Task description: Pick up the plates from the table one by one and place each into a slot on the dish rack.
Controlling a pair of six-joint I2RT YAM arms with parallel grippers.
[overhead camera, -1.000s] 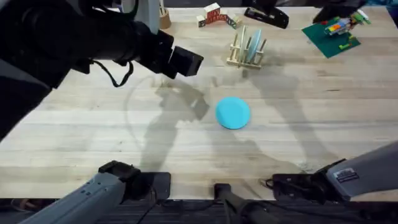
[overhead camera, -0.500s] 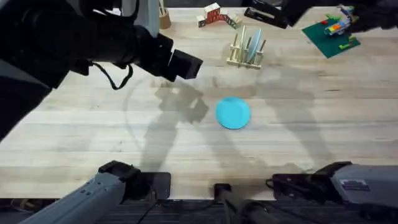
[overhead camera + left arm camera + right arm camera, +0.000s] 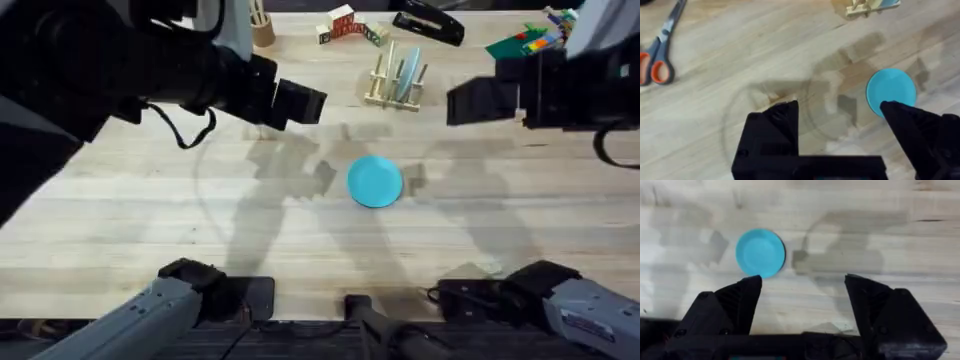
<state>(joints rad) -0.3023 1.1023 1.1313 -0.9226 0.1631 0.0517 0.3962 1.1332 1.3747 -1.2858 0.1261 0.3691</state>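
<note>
1. Turquoise plastic, overhead view: the turquoise plate [image 3: 375,182] lies flat near the middle of the table [image 3: 120,220], well apart from the dish rack [image 3: 395,78] at the far side. The pale blue plate [image 3: 410,72] stands on edge in a rack slot. My left gripper [image 3: 300,102] hangs high on the left, my right gripper [image 3: 470,100] high on the right; neither touches the plate.

2. Left wrist view: my left fingers [image 3: 772,130] are spread, nothing between them. The turquoise plate [image 3: 891,91] shows beside one fingertip, far below.

3. Right wrist view: my right fingers [image 3: 740,300] are likewise parted and empty, the turquoise plate [image 3: 760,252] ahead of them, offset toward one finger.

4. Orientation: a round plate, face up, no long axis; any rim approach serves. The rack's slots run crosswise to its row of pegs, so the plate must be tipped onto its edge.

5. Risks, as I judge them: a thin flat rim may slip from my fingers or skate along the wood; both arms converging could collide; a poorly tilted plate could knock the blue one.
</note>
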